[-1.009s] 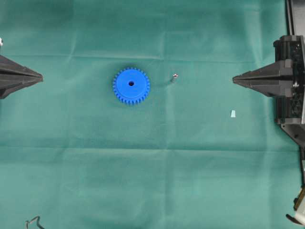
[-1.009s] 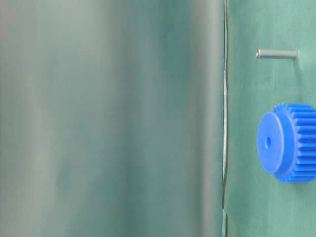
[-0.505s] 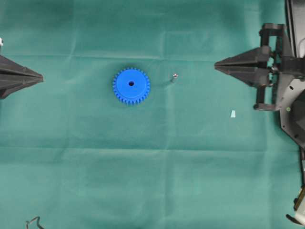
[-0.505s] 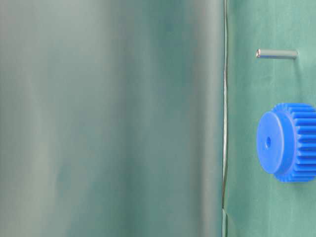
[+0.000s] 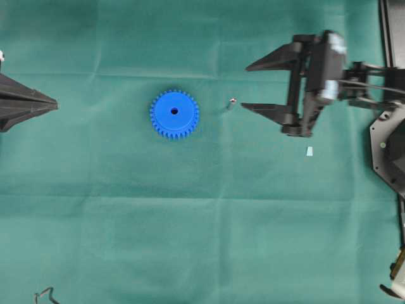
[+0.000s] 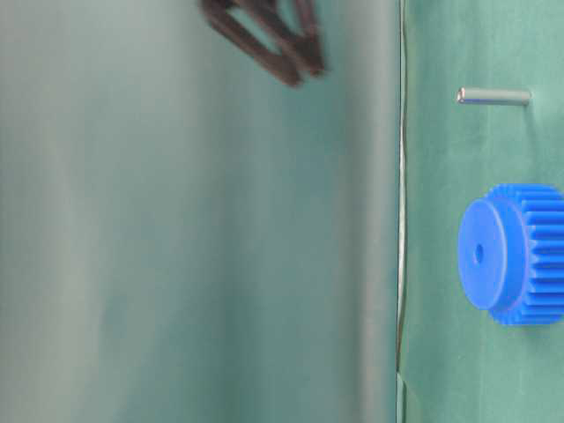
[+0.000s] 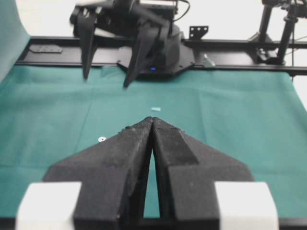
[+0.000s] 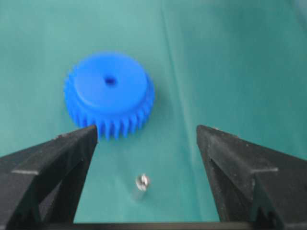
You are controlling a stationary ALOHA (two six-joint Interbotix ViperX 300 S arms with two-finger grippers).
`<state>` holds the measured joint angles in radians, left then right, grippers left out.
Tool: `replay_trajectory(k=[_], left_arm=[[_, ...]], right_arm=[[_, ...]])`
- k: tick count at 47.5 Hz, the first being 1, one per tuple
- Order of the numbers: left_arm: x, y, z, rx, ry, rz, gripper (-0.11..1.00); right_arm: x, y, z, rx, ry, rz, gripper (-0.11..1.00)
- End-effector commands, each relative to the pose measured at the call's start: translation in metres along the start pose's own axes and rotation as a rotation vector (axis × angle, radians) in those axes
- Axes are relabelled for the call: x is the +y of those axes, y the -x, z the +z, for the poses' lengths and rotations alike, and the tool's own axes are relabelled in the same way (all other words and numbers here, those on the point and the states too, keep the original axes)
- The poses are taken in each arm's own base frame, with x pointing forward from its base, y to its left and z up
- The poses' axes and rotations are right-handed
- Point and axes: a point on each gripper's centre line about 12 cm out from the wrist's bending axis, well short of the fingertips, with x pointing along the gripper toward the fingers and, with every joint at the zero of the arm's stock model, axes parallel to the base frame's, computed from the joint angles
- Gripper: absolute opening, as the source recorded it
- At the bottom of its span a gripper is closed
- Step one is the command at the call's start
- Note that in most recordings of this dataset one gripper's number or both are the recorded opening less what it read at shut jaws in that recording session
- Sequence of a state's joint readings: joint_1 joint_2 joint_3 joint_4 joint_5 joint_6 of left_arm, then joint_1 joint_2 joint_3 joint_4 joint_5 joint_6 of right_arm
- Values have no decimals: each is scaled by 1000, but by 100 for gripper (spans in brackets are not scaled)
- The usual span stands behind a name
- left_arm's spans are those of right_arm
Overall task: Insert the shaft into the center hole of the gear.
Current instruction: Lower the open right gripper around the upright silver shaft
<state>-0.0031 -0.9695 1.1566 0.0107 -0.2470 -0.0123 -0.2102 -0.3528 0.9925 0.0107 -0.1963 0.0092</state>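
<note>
the right gripper (image 8: 147, 139) fills the bottom of its own view, fingers wide apart. the shaft (image 8: 140, 182) stands on the green cloth (image 8: 230, 62) between them. further up sits the gear (image 8: 110, 93), lying flat. the left gripper (image 5: 54, 102) waits at the overhead view's left edge, pressed together.

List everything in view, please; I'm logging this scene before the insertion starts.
gear: one, blue, lying flat mid-cloth, centre hole up and empty.
shaft: one, silvery, standing on the cloth right of the gear, apart from it.
scrap: one, pale, on the cloth right of the shaft.
cloth: one, green, under it all.
left gripper: black, shut, at the left edge.
right gripper: black, open, right of the shaft, empty.
</note>
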Motion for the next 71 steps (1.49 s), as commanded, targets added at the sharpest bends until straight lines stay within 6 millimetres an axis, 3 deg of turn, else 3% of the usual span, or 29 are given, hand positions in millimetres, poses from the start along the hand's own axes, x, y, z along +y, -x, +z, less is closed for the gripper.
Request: replay_trajectory(k=[1,9,19,45,50,60,71], left_arm=[[0,-3,9,-21,-4,-2,0],[0,-3,9,-20,-6,-3,0],[0,-3,8,-18,-4,-2,0],[1,-3,8,-18,-5,7,0],[1,-4,9,-18,-5,7,0],[1,-3,9,-18,-5,7,0],[1,-3,9,-20,-7,7,0]], right_arm=[[-5,-14,0,6,-19,-16,88],[-10,-37,-24,68,-48,-37,88],[-13,-52,-45,121,-70,-52,88],[-14,-58,-55,141,-74,-57,84],[-14,-59,-57,150,-70,-57,70],[-13,-59,-56,146,-58,-52,18],[-13,-60,-55,140,-55,-51,18]])
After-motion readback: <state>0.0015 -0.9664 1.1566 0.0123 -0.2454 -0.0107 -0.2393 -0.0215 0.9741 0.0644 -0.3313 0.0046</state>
